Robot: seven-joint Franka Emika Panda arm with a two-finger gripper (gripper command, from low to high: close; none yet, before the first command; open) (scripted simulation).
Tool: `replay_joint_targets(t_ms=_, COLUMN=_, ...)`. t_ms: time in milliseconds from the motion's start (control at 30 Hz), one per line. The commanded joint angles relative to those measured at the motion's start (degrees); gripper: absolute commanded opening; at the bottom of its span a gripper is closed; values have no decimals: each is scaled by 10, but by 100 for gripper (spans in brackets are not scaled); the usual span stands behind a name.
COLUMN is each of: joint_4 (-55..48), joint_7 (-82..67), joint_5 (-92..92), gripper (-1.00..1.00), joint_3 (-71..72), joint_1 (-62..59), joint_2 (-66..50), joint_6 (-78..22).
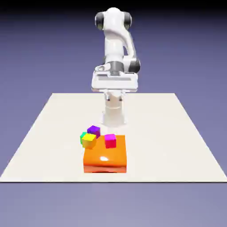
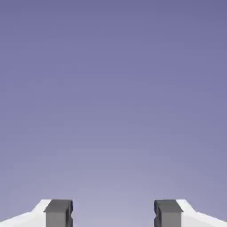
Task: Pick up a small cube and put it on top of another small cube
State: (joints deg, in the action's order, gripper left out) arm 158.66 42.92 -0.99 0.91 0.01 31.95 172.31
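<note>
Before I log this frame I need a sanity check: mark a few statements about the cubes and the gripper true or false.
1. The gripper holds the green cube. False: its fingers stand wide apart with only backdrop between them.
2. The magenta cube sits on the orange block. True.
3. The yellow cube touches the green cube. True, as far as the exterior view shows.
4. The purple cube sits on the orange block. False: it is beside it, by the yellow and green cubes.
</note>
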Motion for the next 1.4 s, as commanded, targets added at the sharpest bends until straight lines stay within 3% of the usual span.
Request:
replay_joint_targets(t_ms=0, joint_4=-12, joint_7=4, joint_5=-20, gripper=0, joint_3=-18, joint_1=3, joint_2=-19, joint_6=-25)
replay_joint_targets(t_ms=800, joint_4=-234, joint_7=99, joint_5=-503, gripper=0, joint_3=-514, joint_1=117, joint_2=-471, joint_6=-605)
replay_joint_targets(t_ms=1167, joint_4=-37, joint_7=73, joint_5=-521, gripper=0, joint_3=-742, joint_1=220, joint_2=-513, joint_6=-572)
replay_joint_targets(t_ms=1367, joint_4=-37, joint_7=28, joint_5=-602, gripper=0, joint_3=-663, joint_1=182, joint_2=-569, joint_6=-572)
